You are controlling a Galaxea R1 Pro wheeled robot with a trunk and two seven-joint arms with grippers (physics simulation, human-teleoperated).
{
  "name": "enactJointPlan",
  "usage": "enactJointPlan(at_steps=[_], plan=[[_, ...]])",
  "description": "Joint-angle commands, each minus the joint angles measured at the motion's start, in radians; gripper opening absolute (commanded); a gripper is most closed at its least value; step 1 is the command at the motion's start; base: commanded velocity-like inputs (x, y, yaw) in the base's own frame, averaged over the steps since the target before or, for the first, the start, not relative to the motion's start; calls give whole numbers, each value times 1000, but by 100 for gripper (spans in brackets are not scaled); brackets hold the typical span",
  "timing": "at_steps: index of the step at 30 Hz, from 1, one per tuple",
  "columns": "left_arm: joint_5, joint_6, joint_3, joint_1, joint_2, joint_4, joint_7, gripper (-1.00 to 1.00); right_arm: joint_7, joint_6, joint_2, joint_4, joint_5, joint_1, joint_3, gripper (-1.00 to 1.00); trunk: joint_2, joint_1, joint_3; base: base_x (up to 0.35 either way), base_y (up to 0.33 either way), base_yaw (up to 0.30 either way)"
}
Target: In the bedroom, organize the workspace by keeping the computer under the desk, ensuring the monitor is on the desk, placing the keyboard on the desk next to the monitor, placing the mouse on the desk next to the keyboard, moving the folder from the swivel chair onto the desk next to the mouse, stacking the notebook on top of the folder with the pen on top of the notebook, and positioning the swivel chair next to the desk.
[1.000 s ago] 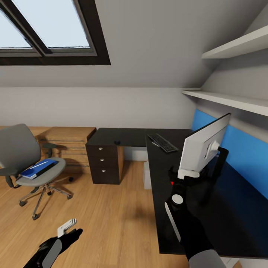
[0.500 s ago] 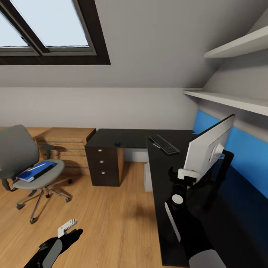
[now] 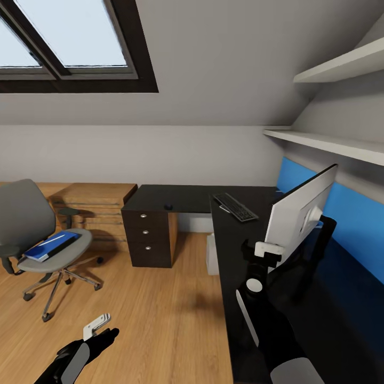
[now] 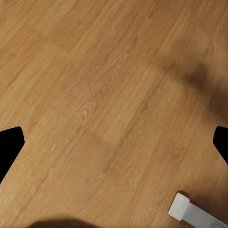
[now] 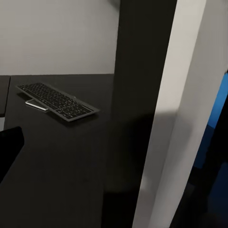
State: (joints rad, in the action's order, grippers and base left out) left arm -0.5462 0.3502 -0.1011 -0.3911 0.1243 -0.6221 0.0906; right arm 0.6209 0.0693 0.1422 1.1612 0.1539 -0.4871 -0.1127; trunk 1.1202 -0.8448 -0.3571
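Attic bedroom, left to right: swivel chair [image 3: 32, 229] bearing the folder [image 3: 52, 244]; left gripper [image 3: 97, 326] spread open over floor; mouse [image 3: 168, 206] and keyboard [image 3: 234, 207] on the desk [image 3: 186, 196]; right gripper [image 3: 266, 250] open at the tilted monitor [image 3: 298, 213]. Bumping it could topple it.

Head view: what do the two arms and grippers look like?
Both arms are matte black with light grey panels. The left gripper has black fingers. The right gripper has a white block, with a round white disc on the black wrist behind it.
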Motion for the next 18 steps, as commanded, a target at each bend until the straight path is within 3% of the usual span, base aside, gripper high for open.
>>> enactJointPlan(at_steps=[1, 18], plan=[[-11, 6, 0, 0, 0, -2, 7, 100, 5, 7, 0, 0, 9, -1, -1, 100, 1, 0, -1, 0, 0, 0], [-9, 4, 1, 0, -12, 19, 8, 100, 7, 9, -1, 0, 6, -1, 11, 100, 1, 0, -1, 0, 0, 0]])
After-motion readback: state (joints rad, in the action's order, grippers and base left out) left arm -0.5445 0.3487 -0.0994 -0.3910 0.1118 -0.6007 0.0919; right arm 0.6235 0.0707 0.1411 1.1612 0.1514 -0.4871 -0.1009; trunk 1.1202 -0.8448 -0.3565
